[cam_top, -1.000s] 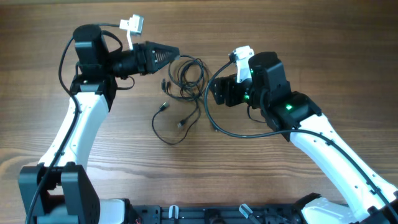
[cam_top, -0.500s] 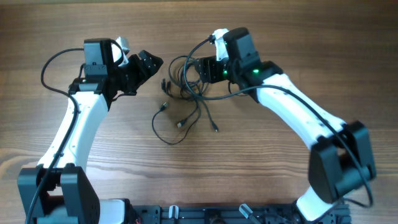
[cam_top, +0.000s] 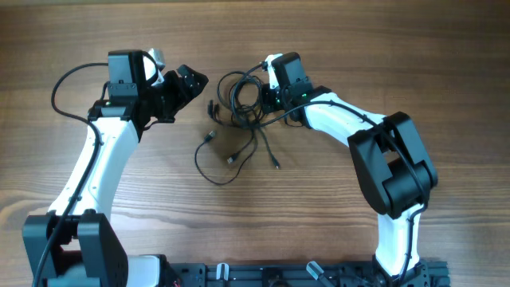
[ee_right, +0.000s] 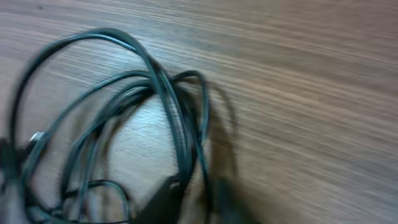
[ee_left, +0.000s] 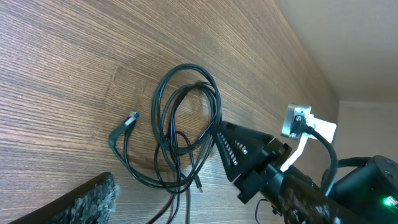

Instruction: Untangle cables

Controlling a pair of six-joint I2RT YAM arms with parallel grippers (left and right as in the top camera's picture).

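- Okay, the cables [cam_top: 239, 102] lie in a tangled coil on the wood surface [cam_top: 414, 48], between the two hands and toward the far side.
- Loose strands trail from the coil toward the near edge, and one curves into an open loop [cam_top: 213, 174].
- The plug ends lie apart from each other: a silvery tip [cam_top: 209, 137] left of the strands, another end near the middle, a third off to the right.
- The right hand [cam_top: 263, 99] sits at the right edge of the coil, low over the surface.
- In the left wrist view the right hand [ee_left: 219, 129] has its fingers [ee_left: 231, 152] drawn together into a narrow wedge. The tip is right on a strand at the coil's right side and looks pinched onto it.
- The right wrist view is blurred. The cables [ee_right: 165, 106] fill the left half of the frame and strands run down toward dark finger shapes at the bottom edge, but the grip itself is not clear there.
- The left hand [cam_top: 191, 80] is just left of the coil and apart from it, fingers spread wide with nothing between them.
- The left wrist view shows two fuzzy grey finger pads [ee_left: 84, 199], at the bottom left and bottom right. The cables [ee_left: 180, 134] lie ahead of them, not touching.
- A bent plug end [ee_left: 132, 118] sticks out on the coil's left side in that view.
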